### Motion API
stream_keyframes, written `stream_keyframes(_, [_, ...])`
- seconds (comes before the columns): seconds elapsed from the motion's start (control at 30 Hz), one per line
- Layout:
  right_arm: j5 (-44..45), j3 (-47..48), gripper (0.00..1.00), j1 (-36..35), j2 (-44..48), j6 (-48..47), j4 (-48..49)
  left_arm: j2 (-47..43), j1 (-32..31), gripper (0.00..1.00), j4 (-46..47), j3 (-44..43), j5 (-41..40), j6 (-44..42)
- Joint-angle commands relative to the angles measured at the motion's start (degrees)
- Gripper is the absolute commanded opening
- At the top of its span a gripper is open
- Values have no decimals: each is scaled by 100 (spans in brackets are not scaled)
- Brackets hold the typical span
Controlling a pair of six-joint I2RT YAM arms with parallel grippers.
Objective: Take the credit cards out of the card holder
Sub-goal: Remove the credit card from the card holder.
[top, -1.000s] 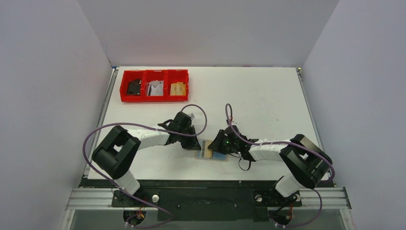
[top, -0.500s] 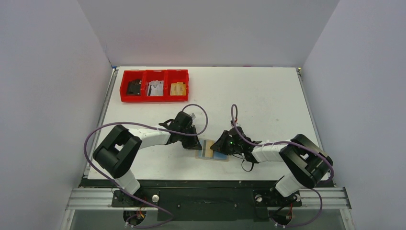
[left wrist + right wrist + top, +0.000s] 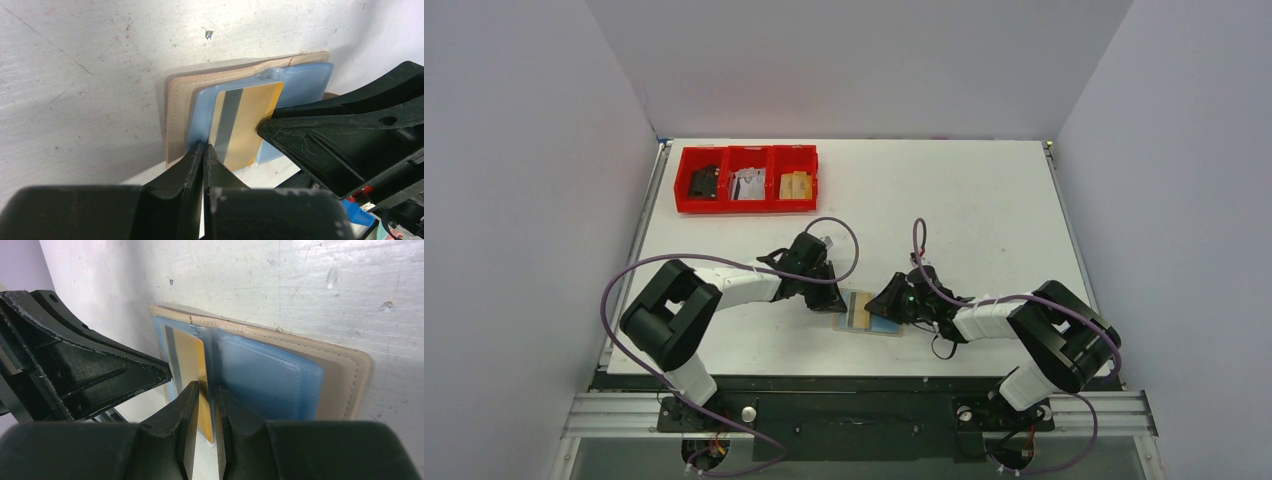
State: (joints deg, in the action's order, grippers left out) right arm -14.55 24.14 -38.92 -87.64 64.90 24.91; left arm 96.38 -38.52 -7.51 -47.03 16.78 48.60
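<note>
The gold card (image 3: 250,125) lies in the open card holder (image 3: 175,100), at 6 o'clock on the surface (image 3: 984,200). The left gripper (image 3: 204,147), jaws closed, rests on the holder's 9 o'clock side. The right gripper (image 3: 205,387), jaws narrowly apart, straddles the card's edge from 3 o'clock, and whether it grips cannot be told. If it catches the plastic sleeve too, the holder would likely drag.

My gripper (image 3: 204,150), fingers pressed together, tip at the blue sleeve's (image 3: 305,80) near edge by the gold card's (image 3: 250,115) corner. Tan holder (image 3: 175,100) lies open flat on the table (image 3: 75,75), sleeve and grey-striped card over it. Right gripper (image 3: 265,131) comes in from the right, seems to touch the card's edge.
</note>
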Motion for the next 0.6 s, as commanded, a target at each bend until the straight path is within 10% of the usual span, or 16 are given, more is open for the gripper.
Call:
stream_keyframes(0.0, [-37,-136,15,80,195,40,426,240,-40,0,-326,-19,-322,-120])
stream_keyframes(0.57, [-99,-222,0,122,100,119,624,228,-66,0,-366,-34,-392,-69])
